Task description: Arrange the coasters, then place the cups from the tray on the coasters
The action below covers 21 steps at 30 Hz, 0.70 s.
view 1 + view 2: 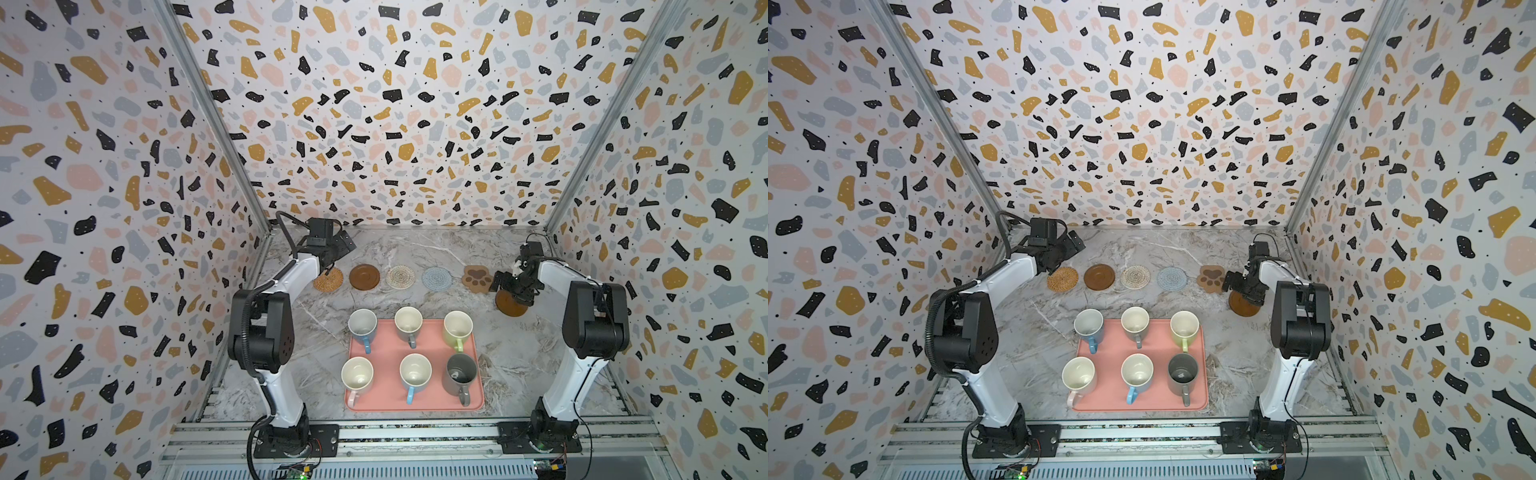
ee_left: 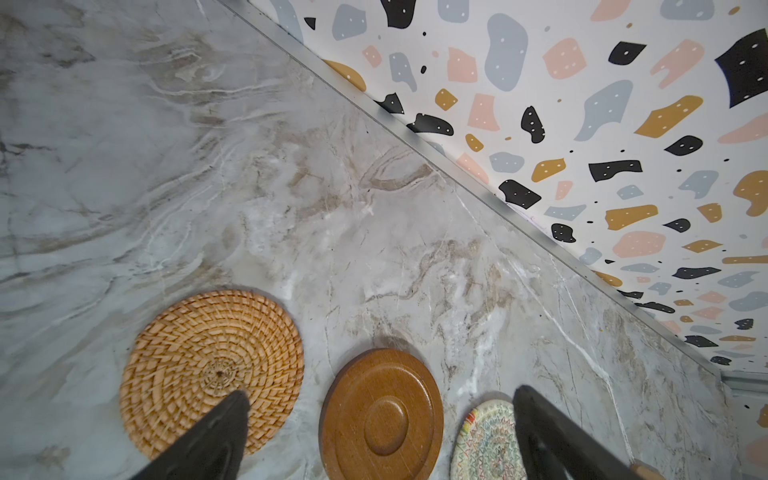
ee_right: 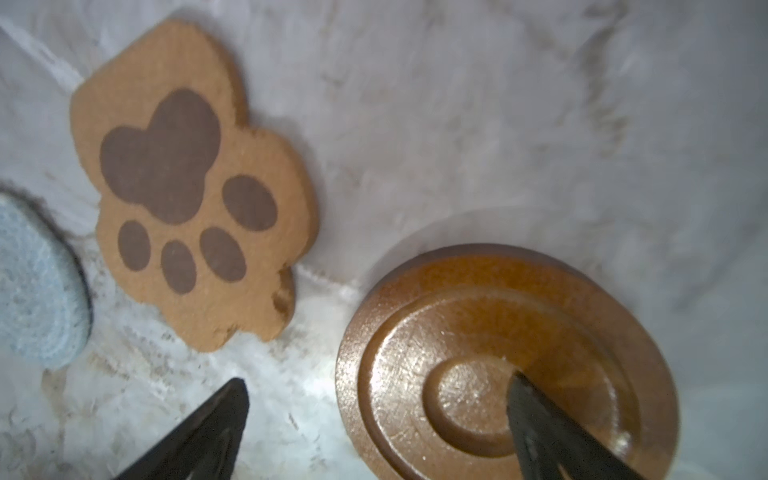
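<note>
Salmon-pink tray (image 1: 388,353) is sitting toward the front of the marble table (image 1: 505,357) in both top views, carrying all six cups (image 1: 408,322). Five coasters (image 1: 400,277) are lying in a row behind it, and a sixth, a dark brown disc (image 1: 509,308), is lying just off the row's right end under my right gripper (image 1: 513,289). My left gripper (image 1: 347,245) is hovering over the row's left end. In the left wrist view, my fingers are standing wide apart, gripping nothing, above the orange woven round (image 2: 212,370). In the right wrist view, my fingers are likewise spreading wide and empty, one tip over the disc's centre, beside the paw coaster (image 3: 191,178).
</note>
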Motion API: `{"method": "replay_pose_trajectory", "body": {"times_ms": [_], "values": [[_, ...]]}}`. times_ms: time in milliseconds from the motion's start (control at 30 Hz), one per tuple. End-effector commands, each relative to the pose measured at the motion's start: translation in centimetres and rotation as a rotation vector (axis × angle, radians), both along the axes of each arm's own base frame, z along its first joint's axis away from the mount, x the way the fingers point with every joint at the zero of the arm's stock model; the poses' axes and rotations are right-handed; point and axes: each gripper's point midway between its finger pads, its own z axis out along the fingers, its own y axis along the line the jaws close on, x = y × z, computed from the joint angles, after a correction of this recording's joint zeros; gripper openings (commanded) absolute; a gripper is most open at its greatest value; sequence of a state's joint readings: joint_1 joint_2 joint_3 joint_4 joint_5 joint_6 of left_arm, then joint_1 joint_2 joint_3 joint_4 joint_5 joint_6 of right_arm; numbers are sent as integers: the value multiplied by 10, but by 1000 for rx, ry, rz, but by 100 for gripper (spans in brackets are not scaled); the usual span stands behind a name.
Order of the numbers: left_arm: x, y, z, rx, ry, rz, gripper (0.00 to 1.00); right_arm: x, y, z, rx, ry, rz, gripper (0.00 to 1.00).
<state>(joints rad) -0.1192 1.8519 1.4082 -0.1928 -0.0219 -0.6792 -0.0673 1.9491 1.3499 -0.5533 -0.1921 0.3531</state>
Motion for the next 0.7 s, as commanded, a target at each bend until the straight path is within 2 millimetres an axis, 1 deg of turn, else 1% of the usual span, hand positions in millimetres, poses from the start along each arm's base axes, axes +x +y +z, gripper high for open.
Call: {"method": "replay_pose_trajectory", "body": {"times_ms": [0, 133, 233, 433, 567, 667], "values": [[8, 3, 10, -2, -38, 32, 100, 13, -24, -6, -52, -5, -42, 99], [6, 2, 10, 0, -40, 41, 100, 31, -33, -6, -35, -37, -63, 99], [4, 0, 12, -1, -50, 49, 100, 45, -32, -5, -9, -57, -55, 99], [1, -9, 17, 7, -67, 52, 100, 64, -28, -10, 34, -58, -28, 99], [-3, -13, 16, 5, -72, 57, 100, 67, -25, -12, 46, -54, -14, 99], [-5, -15, 13, 2, -66, 56, 100, 64, -26, -14, 43, -43, -9, 99]]}}
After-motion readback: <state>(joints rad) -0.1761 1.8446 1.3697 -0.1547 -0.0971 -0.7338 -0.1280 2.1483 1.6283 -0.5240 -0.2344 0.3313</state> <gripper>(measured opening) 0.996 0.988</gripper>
